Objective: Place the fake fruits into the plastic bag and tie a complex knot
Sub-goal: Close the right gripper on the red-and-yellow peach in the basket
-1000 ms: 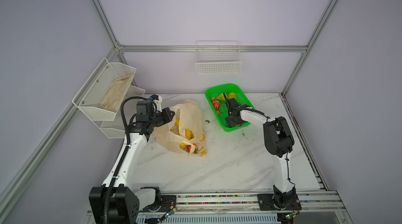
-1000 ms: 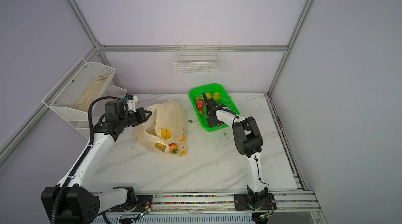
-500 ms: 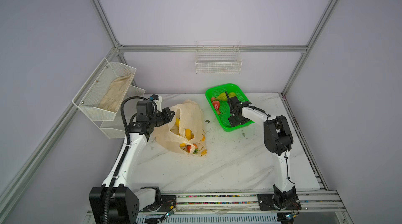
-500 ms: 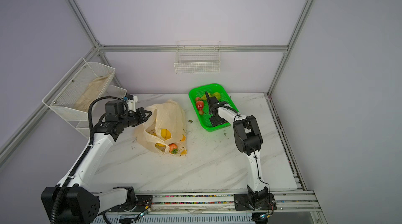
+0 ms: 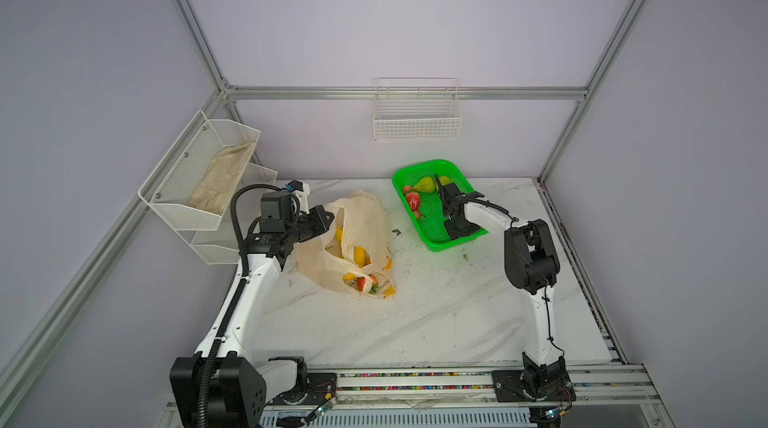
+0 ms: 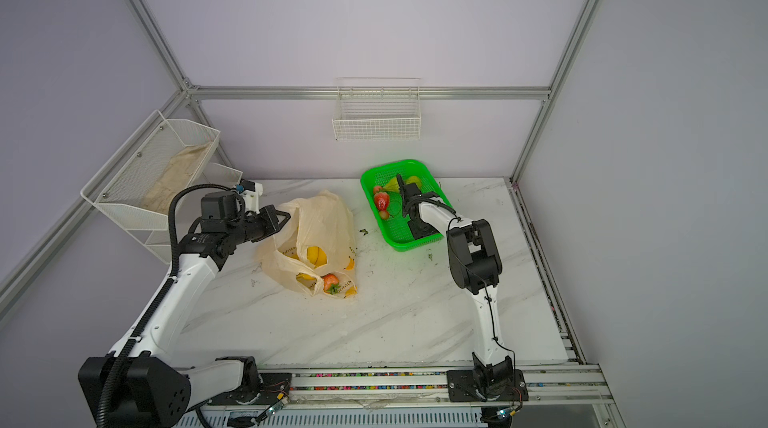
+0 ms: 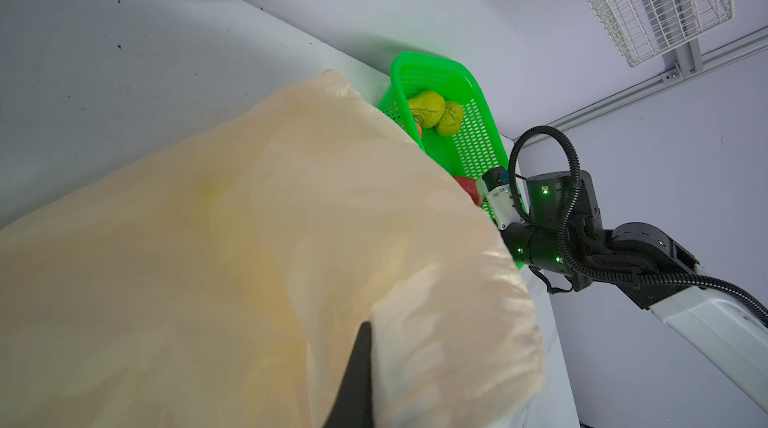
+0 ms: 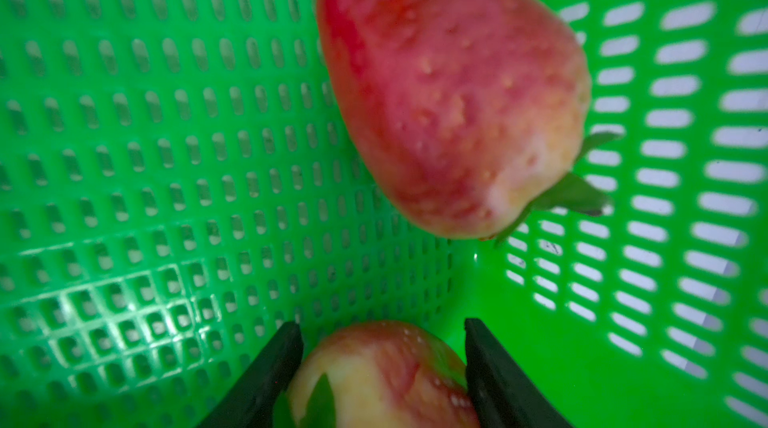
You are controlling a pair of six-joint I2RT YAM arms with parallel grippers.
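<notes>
My left gripper [image 5: 329,217] pinched shut on thin cream-peach plastic bag [image 5: 365,220], some fake fruits [image 5: 358,255] inside; right gripper [image 8: 382,330] straddles small red strawberry [image 8: 374,372] in green mesh basket [image 8: 166,156], I can't tell if clamped; pears [image 5: 424,185], knot outstanding.

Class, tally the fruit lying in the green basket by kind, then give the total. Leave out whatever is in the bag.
Strawberries: 3
Pears: 2
Small round pinkish fruits: 2
Total in the basket: 7
</notes>
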